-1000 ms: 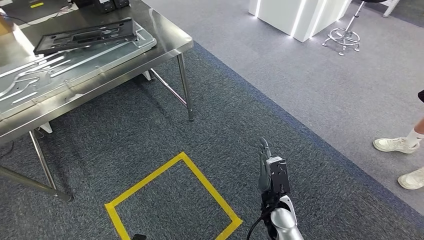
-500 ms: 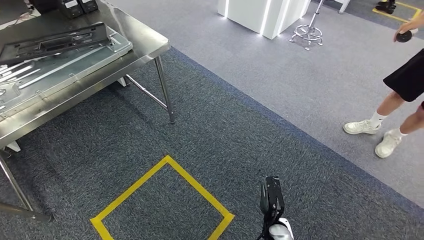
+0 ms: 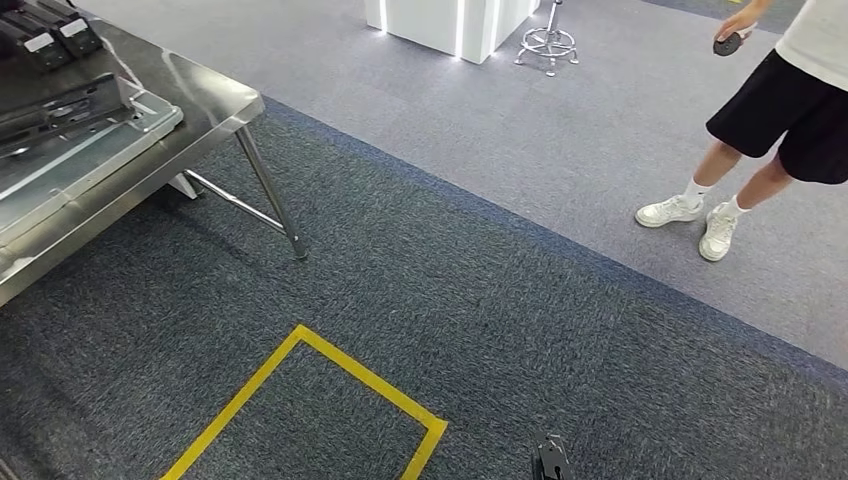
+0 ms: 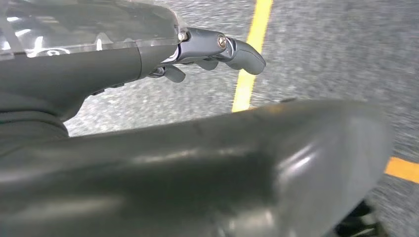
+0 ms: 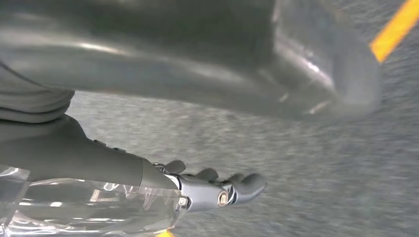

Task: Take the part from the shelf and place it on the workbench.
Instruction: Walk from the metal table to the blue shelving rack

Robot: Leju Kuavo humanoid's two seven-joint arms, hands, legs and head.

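The steel workbench stands at the left of the head view. On it lie a silver ribbed panel and a black frame-like part. My right hand peeks in at the bottom edge of the head view, hanging over the dark carpet. In the right wrist view, my right hand has its fingers stretched out with nothing in them. My left hand also hangs with its fingers extended and empty, above a strip of yellow tape.
A yellow tape square marks the carpet in front of me. A person in black shorts and white shoes stands at the right, holding a small dark object. A white lit counter and a stool stand behind.
The whole view has swung right: the workbench has slid toward the left edge and the person has come further into view. My right hand has dropped to the bottom edge.
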